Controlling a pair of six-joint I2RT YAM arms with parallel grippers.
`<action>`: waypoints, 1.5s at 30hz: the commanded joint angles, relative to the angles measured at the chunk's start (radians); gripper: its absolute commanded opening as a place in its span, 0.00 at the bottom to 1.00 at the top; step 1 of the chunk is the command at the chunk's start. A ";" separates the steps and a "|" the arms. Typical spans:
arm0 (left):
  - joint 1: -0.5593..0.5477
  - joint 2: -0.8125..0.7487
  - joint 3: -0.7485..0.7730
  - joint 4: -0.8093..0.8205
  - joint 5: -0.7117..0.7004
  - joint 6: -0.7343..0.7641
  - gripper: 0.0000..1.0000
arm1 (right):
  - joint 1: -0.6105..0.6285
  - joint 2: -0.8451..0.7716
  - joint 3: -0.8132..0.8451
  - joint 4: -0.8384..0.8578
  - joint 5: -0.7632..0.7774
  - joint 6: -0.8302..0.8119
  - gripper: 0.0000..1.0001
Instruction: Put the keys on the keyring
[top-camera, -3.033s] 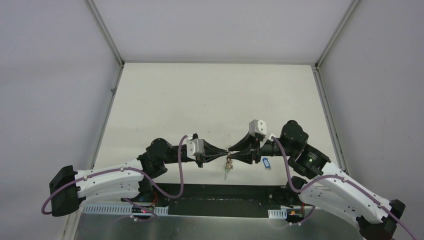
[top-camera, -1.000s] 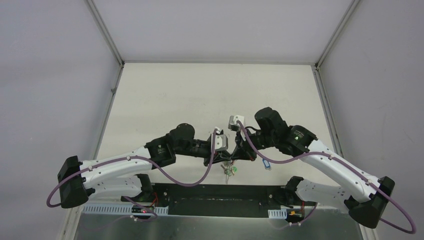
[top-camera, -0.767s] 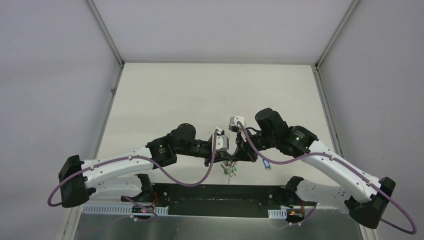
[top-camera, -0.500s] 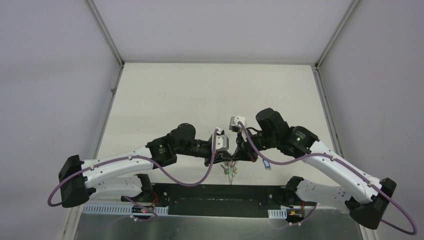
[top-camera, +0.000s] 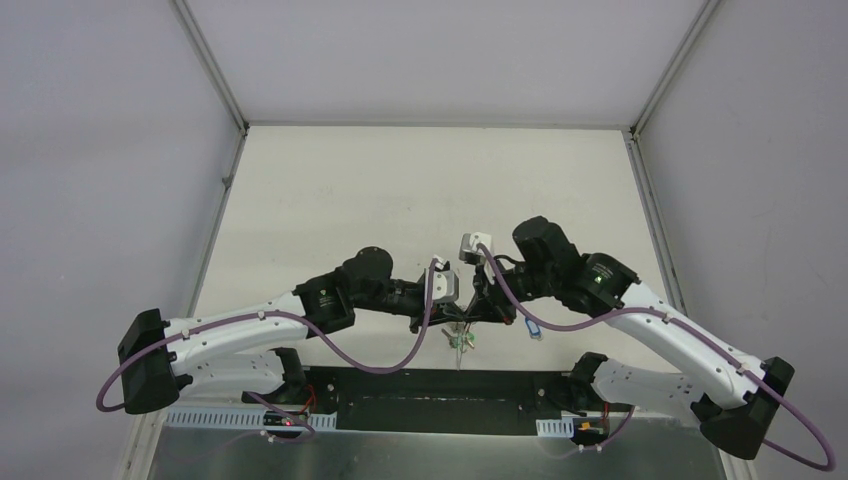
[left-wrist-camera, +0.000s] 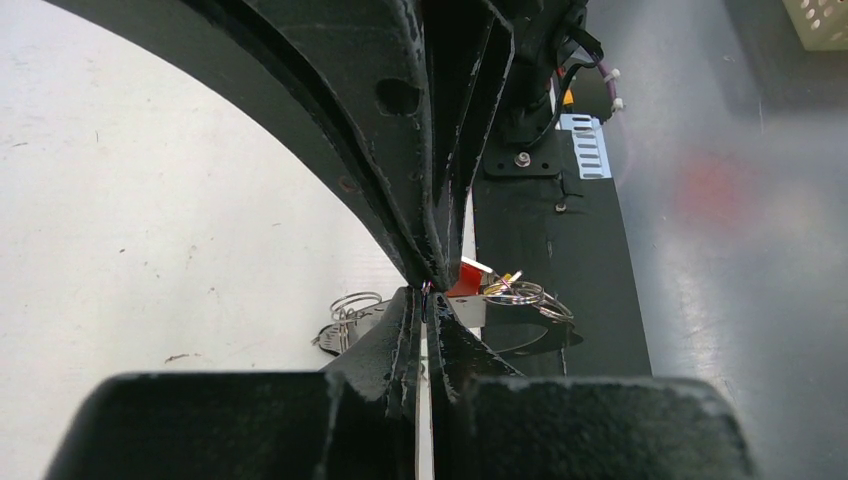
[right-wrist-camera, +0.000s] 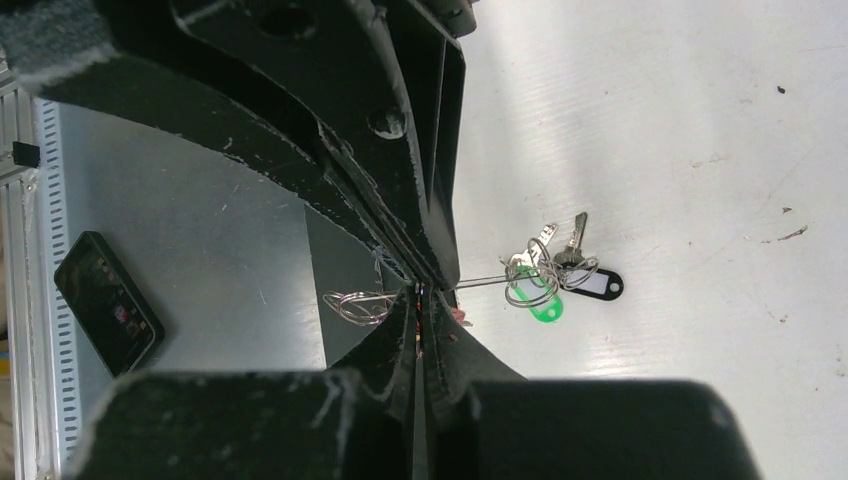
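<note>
Both grippers meet tip to tip just above the table's near edge. My left gripper (top-camera: 458, 320) (left-wrist-camera: 428, 298) is shut, pinching the thin wire of the keyring (right-wrist-camera: 490, 280) right where my right gripper (top-camera: 468, 316) (right-wrist-camera: 421, 295) is shut on it. Keys (right-wrist-camera: 560, 243) with a green tag (right-wrist-camera: 545, 308) and a black tag (right-wrist-camera: 597, 284) hang from the wire on split rings (left-wrist-camera: 517, 293). A red tag (left-wrist-camera: 466, 279) shows just behind the fingertips. The bunch (top-camera: 460, 340) dangles below the grippers. One key with a blue tag (top-camera: 533, 327) lies loose on the table to the right.
A black base plate (top-camera: 430, 385) runs along the near edge below the grippers. A dark phone (right-wrist-camera: 108, 300) lies on the grey metal shelf beyond it. Grey enclosure walls (top-camera: 110, 150) bound the white table on the left, right and back.
The left gripper has closed its last small gap onto the wire. Both arms and the hanging bunch have hardly shifted over the last second.
</note>
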 joint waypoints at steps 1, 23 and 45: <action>-0.011 -0.009 0.010 0.038 0.050 -0.003 0.00 | -0.002 -0.033 0.025 0.086 0.038 0.007 0.00; -0.011 -0.256 -0.230 0.407 -0.103 -0.106 0.00 | -0.002 -0.218 -0.103 0.291 0.006 0.034 0.50; -0.011 -0.245 -0.211 0.421 -0.023 -0.077 0.00 | -0.002 -0.221 -0.164 0.394 -0.136 -0.034 0.29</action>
